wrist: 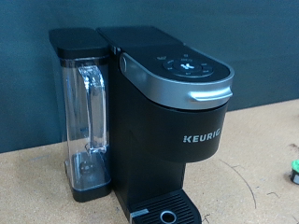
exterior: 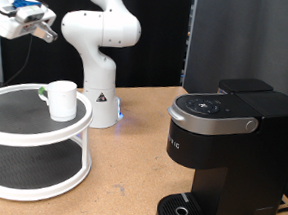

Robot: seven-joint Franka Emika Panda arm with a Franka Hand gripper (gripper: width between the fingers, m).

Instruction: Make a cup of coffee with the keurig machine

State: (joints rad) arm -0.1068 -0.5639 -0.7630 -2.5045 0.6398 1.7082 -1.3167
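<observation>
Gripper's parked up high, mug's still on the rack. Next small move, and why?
Probably bring the gripper down toward the cup. It hangs high at the exterior view's top left, holding nothing visible, while the cup sits on the upper tier of the white rack and the keurig machine has a bare drip tray.

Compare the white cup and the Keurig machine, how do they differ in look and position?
The cup is white, small and sits on the top tier of a round white stand; the keurig machine is black, far taller and stands on the wooden table. The cup is at the exterior view's left, the machine at its right. Both stand upright.
</observation>
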